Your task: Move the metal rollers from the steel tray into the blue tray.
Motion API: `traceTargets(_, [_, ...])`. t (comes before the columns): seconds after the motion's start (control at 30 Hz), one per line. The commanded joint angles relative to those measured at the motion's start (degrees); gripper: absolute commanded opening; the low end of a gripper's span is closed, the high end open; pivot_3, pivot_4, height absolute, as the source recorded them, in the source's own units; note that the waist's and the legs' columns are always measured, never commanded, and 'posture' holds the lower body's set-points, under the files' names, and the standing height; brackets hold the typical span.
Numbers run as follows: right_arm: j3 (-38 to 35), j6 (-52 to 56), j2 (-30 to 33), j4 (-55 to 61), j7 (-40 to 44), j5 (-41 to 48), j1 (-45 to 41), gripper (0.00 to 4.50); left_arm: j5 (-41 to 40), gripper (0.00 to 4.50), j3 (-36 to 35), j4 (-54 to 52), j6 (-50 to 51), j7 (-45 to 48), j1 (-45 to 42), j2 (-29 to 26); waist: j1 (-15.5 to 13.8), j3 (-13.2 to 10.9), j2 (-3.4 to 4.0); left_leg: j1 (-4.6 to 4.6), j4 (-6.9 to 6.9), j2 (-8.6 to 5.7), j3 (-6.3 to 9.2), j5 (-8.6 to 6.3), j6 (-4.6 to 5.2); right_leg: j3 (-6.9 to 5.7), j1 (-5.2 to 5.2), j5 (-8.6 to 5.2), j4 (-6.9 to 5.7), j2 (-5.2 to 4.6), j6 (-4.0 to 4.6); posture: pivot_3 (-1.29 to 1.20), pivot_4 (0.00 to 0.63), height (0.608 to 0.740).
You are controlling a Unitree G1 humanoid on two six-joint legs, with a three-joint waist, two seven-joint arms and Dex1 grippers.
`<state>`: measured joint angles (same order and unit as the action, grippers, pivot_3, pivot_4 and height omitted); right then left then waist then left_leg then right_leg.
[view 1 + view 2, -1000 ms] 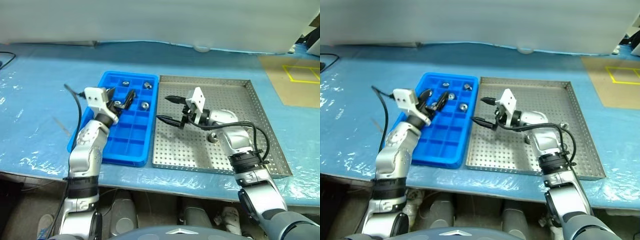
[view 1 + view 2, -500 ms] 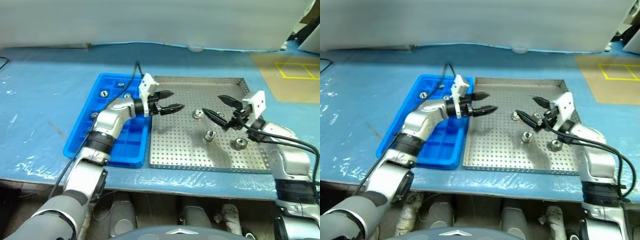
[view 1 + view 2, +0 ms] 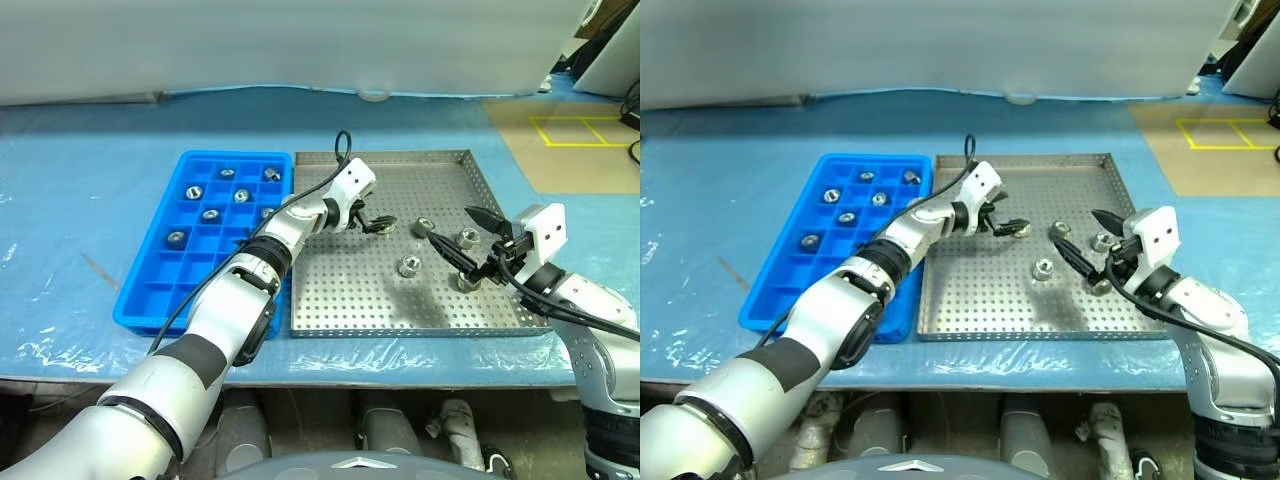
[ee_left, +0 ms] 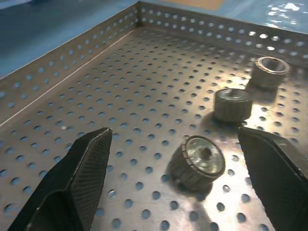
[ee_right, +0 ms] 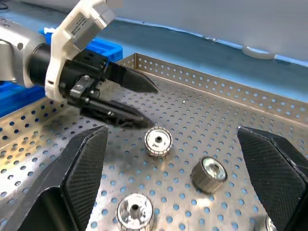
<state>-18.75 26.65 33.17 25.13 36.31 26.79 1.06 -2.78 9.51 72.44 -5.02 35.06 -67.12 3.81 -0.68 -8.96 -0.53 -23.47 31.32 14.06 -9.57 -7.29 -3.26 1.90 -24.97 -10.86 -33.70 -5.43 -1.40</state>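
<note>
metal rollers: several lie loose on the perforated floor of the steel tray, toward its far and right part; others sit one to a compartment in the far rows of the blue tray. orientation, from the left wrist view: the nearest roller lies on its ribbed side, short axis roughly level, its bored face turned toward that camera; the next roller and the far one stand on a flat end with the bore upward. steel tray: square, low-rimmed, just right of the blue tray, rims side by side, both on a blue-covered table. left gripper: reaches across from the blue tray's side, fingers spread, tips low over the steel floor with the nearest roller between them, untouched as far as can be told. right gripper: over the steel tray's right part, fingers spread wide, holding nothing, above the rollers near the right rim. a yellow-taped square marks the brown sheet on the table's far right part.
</note>
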Motion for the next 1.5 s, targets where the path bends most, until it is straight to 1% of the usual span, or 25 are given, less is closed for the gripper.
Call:
traceTargets(0.03, [-2.38,0.07,-0.66,4.31,-2.18,1.31,1.98,4.5,1.1,4.35,-2.14,0.75,-2.12,-3.36,-1.75,1.44,0.11,0.0,0.0,-0.02,0.0,-0.03,0.0,0.0,0.01,0.0,-0.01,0.0,0.01,-0.03,-0.01,-0.51,0.15,0.74])
traceTargets(0.1, [-2.69,-0.03,-0.74,5.13,-2.94,1.45,3.1,4.5,1.08,4.35,-3.28,1.16,-2.09,-3.66,-1.72,2.15,0.26,0.0,0.0,-0.04,0.0,-0.07,0.0,-0.02,0.03,-0.01,-0.01,-0.01,0.02,-0.08,-0.04,-0.52,0.15,0.74])
traceTargets(0.23, [-2.7,-0.43,-1.21,5.82,-4.57,0.93,4.8,4.5,0.05,4.35,-5.92,1.45,-1.07,0.62,-2.03,3.7,0.9,0.0,0.0,-0.09,0.01,-0.17,0.0,-0.06,0.11,-0.02,-0.01,-0.04,0.1,-0.19,-0.09,-0.55,0.15,0.74])
traceTargets(0.3, [-2.35,-0.81,-1.62,6.36,-5.45,0.53,5.78,4.5,0.56,4.35,-6.81,1.87,-0.54,0.45,-2.25,4.29,1.42,0.0,0.0,-0.15,0.0,-0.23,0.0,-0.11,0.17,-0.04,-0.01,-0.06,0.18,-0.26,-0.13,-0.57,0.15,0.74])
traceTargets(0.43, [-3.03,-1.22,-2.55,8.42,-7.34,0.34,8.44,4.5,2.87,4.35,-6.69,2.82,0.19,-1.33,-1.94,4.9,2.17,0.0,0.0,-0.23,-0.01,-0.29,-0.01,-0.17,0.27,-0.06,-0.07,-0.1,0.27,-0.33,-0.19,-0.61,0.15,0.74])
traceTargets(0.67, [-5.8,-1.41,-3.22,11.1,-9.24,0.78,12.69,4.5,7.9,4.35,-5.44,3.91,1.03,-11.46,-0.81,5.44,3.79,0.01,0.01,-0.42,0.06,-0.37,-0.03,-0.31,0.49,-0.13,-0.08,-0.26,0.45,-0.46,-0.47,-0.65,0.15,0.74])
traceTargets(0.73, [-5.52,-1.57,-3.55,11.5,-9.65,0.62,13.3,4.5,7.99,4.35,-5.82,4.02,1.4,-11.47,-0.21,5.96,4.4,0.01,0.01,-0.51,0.1,-0.44,-0.03,-0.35,0.56,-0.18,-0.08,-0.28,0.5,-0.56,-0.53,-0.66,0.15,0.74])
traceTargets(0.83, [-5.09,-1.62,-3.89,11.94,-10.18,0.19,13.85,4.5,7.37,4.35,-6.67,4.0,2.0,-8.45,0.36,6.59,5.14,0.0,0.01,-0.57,0.13,-0.54,-0.06,-0.42,0.67,-0.21,-0.09,-0.28,0.54,-0.69,-0.59,-0.66,0.15,0.74])
traceTargets(0.93, [-5.26,-1.65,-4.03,12.26,-10.5,0.18,14.28,4.5,6.1,3.74,-7.88,3.98,3.78,-4.24,0.55,7.09,5.56,0.01,0.01,-0.63,0.2,-0.64,-0.08,-0.49,0.78,-0.2,-0.08,-0.24,0.56,-0.79,-0.56,-0.67,0.15,0.74])
traceTargets(1.1, [-6.06,-2.14,-4.28,12.47,-11.19,0.2,15.14,4.5,5.03,2.02,-9.61,3.7,6.44,-2.86,-0.16,7.02,6.22,0.01,0.01,-0.69,0.26,-0.71,-0.1,-0.56,0.89,-0.21,-0.06,-0.24,0.65,-0.87,-0.57,-0.67,0.15,0.74])
traceTargets(1.13, [-6.03,-2.15,-4.23,12.52,-11.28,0.24,15.19,4.5,4.65,1.85,-10.15,3.53,6.51,-3.2,-0.57,6.99,6.32,0.01,0.01,-0.7,0.27,-0.7,-0.1,-0.57,0.9,-0.21,-0.05,-0.24,0.66,-0.87,-0.57,-0.67,0.15,0.74])
traceTargets(1.23, [-5.11,-2.07,-3.97,12.71,-11.31,0.57,14.32,4.5,3.0,1.85,-12.0,2.82,6.31,-2.24,-1.46,6.82,6.51,0.01,0.01,-0.7,0.29,-0.7,-0.1,-0.58,0.9,-0.21,-0.05,-0.25,0.66,-0.87,-0.59,-0.65,0.15,0.74])
traceTargets(1.33, [-3.29,-1.79,-3.84,11.92,-10.65,1.85,11.0,4.5,-2.38,1.85,-16.66,0.96,7.16,2.42,-2.33,6.54,6.62,0.0,0.0,-0.73,0.33,-0.7,-0.11,-0.58,0.92,-0.2,-0.06,-0.25,0.66,-0.87,-0.59,-0.6,0.15,0.74])
traceTargets(1.43, [0.61,-1.32,-4.19,9.3,-8.72,3.43,4.34,4.5,-8.01,1.85,-20.91,-2.95,8.47,7.48,-2.28,5.51,6.56,0.0,0.01,-0.73,0.38,-0.7,-0.11,-0.58,0.92,-0.19,-0.06,-0.2,0.64,-0.88,-0.59,-0.52,0.15,0.74])
traceTargets(1.5, [4.11,-1.03,-4.62,5.61,-6.77,3.88,-1.96,4.5,-10.93,1.85,-21.97,-8.93,10.49,10.26,-0.68,4.12,6.29,0.0,0.01,-0.7,0.42,-0.68,-0.11,-0.58,0.92,-0.2,-0.06,-0.16,0.58,-0.88,-0.55,-0.45,0.15,0.74])
